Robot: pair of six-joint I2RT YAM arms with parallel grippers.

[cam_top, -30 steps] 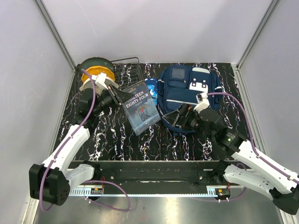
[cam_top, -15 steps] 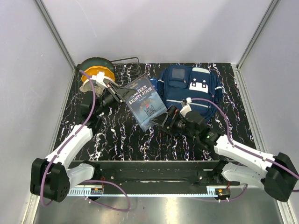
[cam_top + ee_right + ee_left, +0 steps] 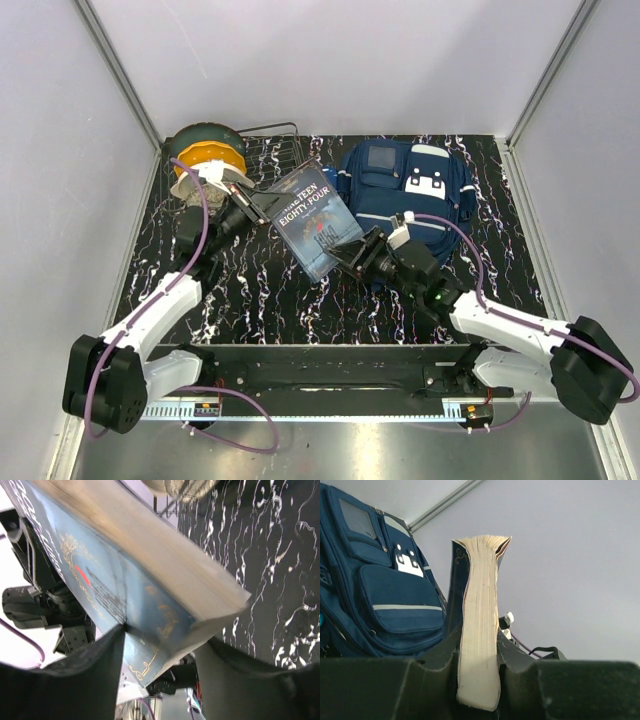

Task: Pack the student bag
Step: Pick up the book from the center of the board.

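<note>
A blue paperback book (image 3: 312,220) hangs above the table between the two arms. My left gripper (image 3: 262,207) is shut on its left edge; in the left wrist view the page block (image 3: 480,605) stands upright, pinched between the gripper's (image 3: 479,680) fingers. My right gripper (image 3: 350,252) reaches the book's lower right corner. In the right wrist view that corner (image 3: 150,610) lies between the gripper's (image 3: 160,655) spread fingers, the left finger against the cover, with a gap on the other side. The student bag (image 3: 405,190) lies navy and flat at the back right, also behind the book (image 3: 395,595).
Orange and green plates stand at the back left with a wire rack (image 3: 280,140) beside them. Grey walls close in the black marbled table (image 3: 250,290) on three sides. The arm bases sit along the near edge.
The right arm swung left from over the bag to the book, and its jaws narrowed around the corner. The left gripper tilted the book slightly rightward while keeping hold.
</note>
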